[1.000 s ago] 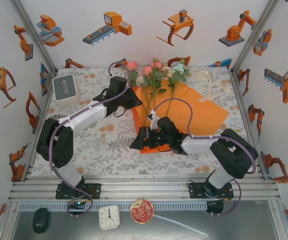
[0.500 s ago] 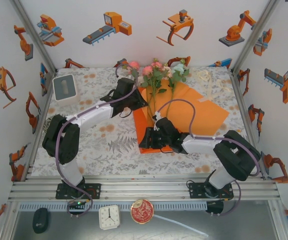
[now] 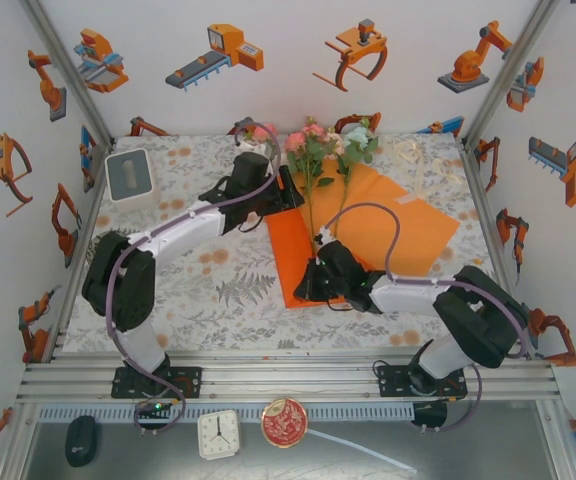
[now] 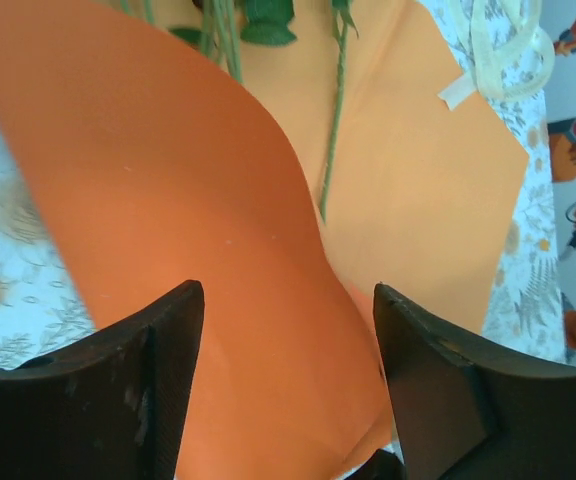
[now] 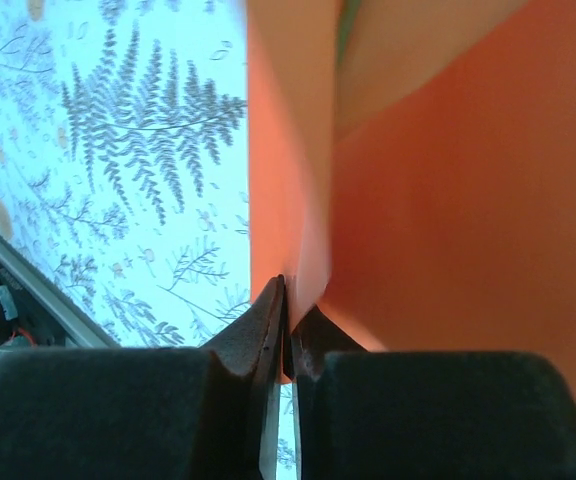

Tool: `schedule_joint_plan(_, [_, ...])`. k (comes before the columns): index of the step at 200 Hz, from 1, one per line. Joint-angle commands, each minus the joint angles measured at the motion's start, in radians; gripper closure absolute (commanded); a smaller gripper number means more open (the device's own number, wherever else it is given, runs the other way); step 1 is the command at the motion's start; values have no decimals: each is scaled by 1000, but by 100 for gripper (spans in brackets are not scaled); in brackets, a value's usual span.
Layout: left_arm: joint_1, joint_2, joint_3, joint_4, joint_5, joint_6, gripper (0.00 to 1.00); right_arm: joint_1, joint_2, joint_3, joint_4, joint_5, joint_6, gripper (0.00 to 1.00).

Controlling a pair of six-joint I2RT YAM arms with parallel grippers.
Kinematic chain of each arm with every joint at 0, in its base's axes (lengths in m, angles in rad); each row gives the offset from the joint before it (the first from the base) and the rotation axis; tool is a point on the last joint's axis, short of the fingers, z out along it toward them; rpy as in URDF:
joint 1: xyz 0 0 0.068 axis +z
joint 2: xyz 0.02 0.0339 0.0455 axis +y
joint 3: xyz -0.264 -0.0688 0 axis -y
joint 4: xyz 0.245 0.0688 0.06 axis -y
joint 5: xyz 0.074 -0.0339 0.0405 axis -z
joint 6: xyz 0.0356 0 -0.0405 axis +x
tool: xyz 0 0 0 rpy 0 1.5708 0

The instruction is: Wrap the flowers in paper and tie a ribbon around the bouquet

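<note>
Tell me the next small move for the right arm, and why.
Probably lift the right gripper and carry its pinched paper edge across the stems of the flowers. Its jaws are shut on the near edge, the left gripper stands open over the raised flap, and the stems lie uncovered.

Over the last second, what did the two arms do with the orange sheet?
The right gripper shifted slightly right and pinched shut on the paper's near edge. The left gripper moved right with the paper's left edge, then opened. The flowers and ribbon stayed put.
</note>
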Motion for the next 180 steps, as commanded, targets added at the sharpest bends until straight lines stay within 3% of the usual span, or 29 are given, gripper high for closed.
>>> schedule_joint_plan(1, [3,-120,-46,4,-146,136,33,-13,4,-23,8,39,31,88])
schedule_joint_plan(24, [19,-124,-79,-22,-221,162,33,-15,29,-12,11,7,27,75])
schedule_joint_plan(50, [57,-38,-59,-40,-231,158,47,-14,7,-11,-28,30,31,62])
schedule_joint_plan(80, [94,122,36,-42,-170,181,70,-14,-56,-23,-88,73,16,63])
schedule_joint_plan(95, [98,202,97,-51,-132,203,76,-15,-76,-31,-100,88,11,63])
schedule_joint_plan(138, [85,321,163,-7,-43,210,78,-14,-193,10,-278,119,-73,36])
schedule_joint_plan(180, [63,394,189,-3,-37,185,78,-2,-425,72,-390,163,-204,33])
